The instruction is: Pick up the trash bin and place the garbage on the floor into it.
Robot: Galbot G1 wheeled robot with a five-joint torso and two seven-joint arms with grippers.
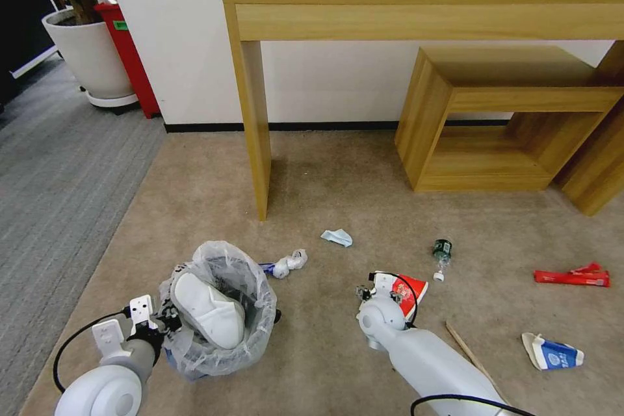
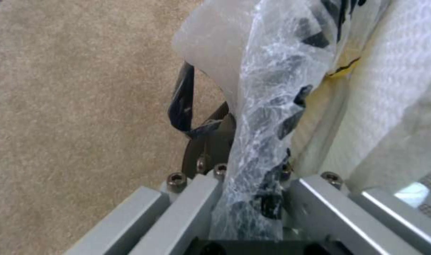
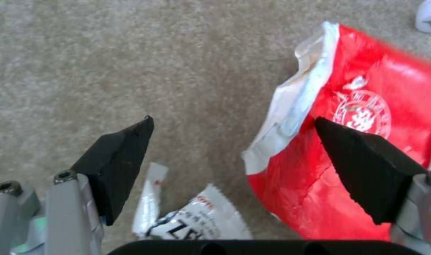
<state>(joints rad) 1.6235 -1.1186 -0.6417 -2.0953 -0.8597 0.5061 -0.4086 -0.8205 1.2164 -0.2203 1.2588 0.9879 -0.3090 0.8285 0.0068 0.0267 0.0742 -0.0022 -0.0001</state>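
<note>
Looking past our right claw (image 3: 234,141), spread apart, we see the crushed red cup (image 3: 362,141); our left claw (image 2: 253,198) pinches the trash bin (image 1: 218,309) liner.

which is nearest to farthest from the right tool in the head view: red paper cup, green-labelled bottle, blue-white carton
1. red paper cup, right beside the right tool
2. green-labelled bottle, ahead on the carpet, to its right
3. blue-white carton, far off to its right

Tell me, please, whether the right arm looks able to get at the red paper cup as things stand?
Probably yes: the right end effector is open just above the flattened red paper cup on bare carpet, one finger over it, nothing between.
</note>
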